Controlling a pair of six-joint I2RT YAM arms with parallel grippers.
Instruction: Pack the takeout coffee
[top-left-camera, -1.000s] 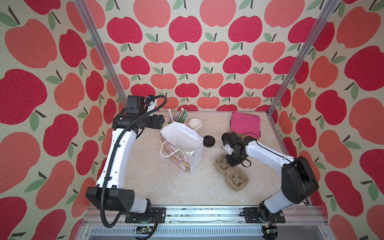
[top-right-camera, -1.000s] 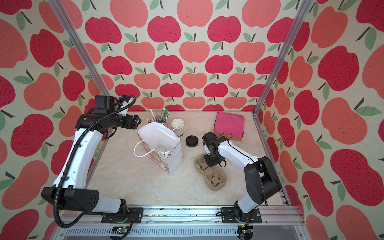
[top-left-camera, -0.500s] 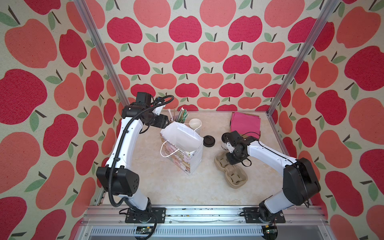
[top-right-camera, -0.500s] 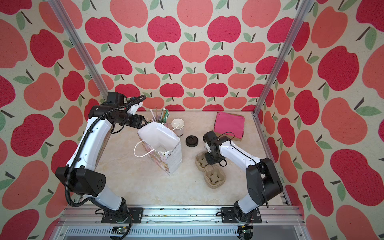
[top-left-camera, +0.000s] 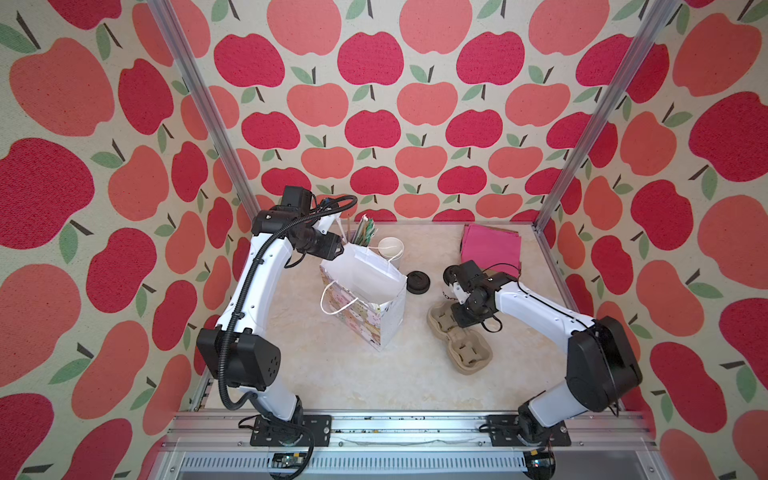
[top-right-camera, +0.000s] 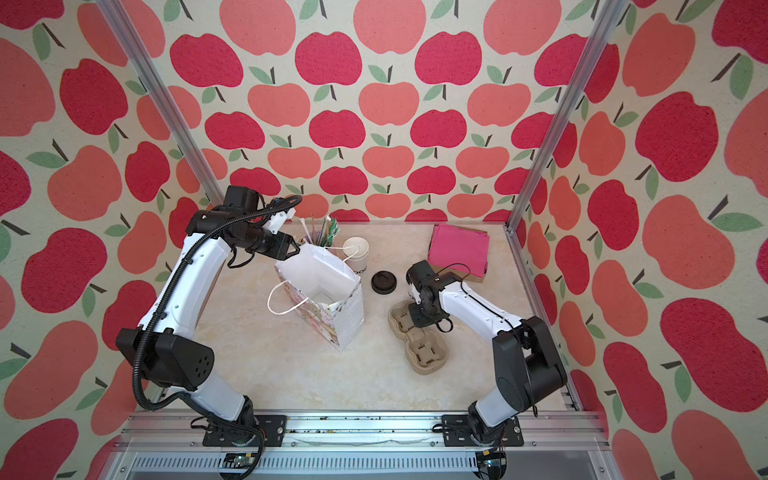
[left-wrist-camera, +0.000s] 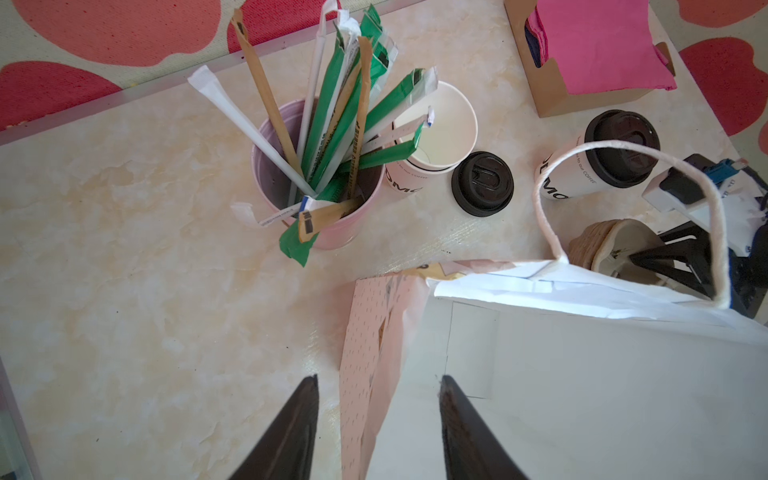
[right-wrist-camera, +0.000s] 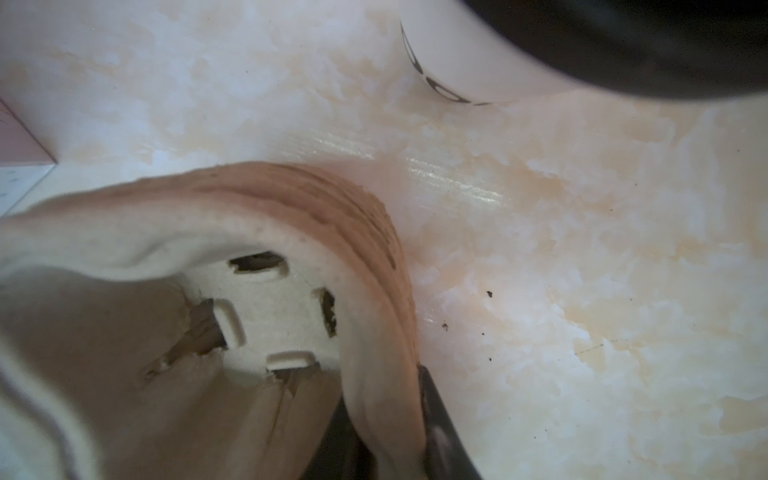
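**Left wrist view:** The left gripper (left-wrist-camera: 378, 376) is spread, its 2 fingers on either side of the bag's (left-wrist-camera: 582, 374) pink side wall, with a gap showing at each finger. Past the bag's handle, the cup (left-wrist-camera: 569, 178) stands upright on the table (left-wrist-camera: 124, 249) with its lid (left-wrist-camera: 621, 145) on, near the carrier (left-wrist-camera: 598, 245). A loose lid (left-wrist-camera: 482, 183) lies between the cup and an open cup (left-wrist-camera: 436, 133). The open cup stands just beside the straw cup (left-wrist-camera: 332, 224). Pink napkins (left-wrist-camera: 602, 41) sit in a brown box behind them.

**Right wrist view:** The right gripper (right-wrist-camera: 382, 386) pinches the carrier's rim, 1 finger inside a pocket and 1 outside. The cup's lettered base stands on the table near the carrier, not touching it.

**Top views:** In both top views the bag stands upright and open mid-table, and the left gripper meets its far left corner. The right gripper points down at the carrier's far pocket. The cup is mostly hidden under the right wrist, just behind the carrier. The loose lid lies between the bag and the right arm.
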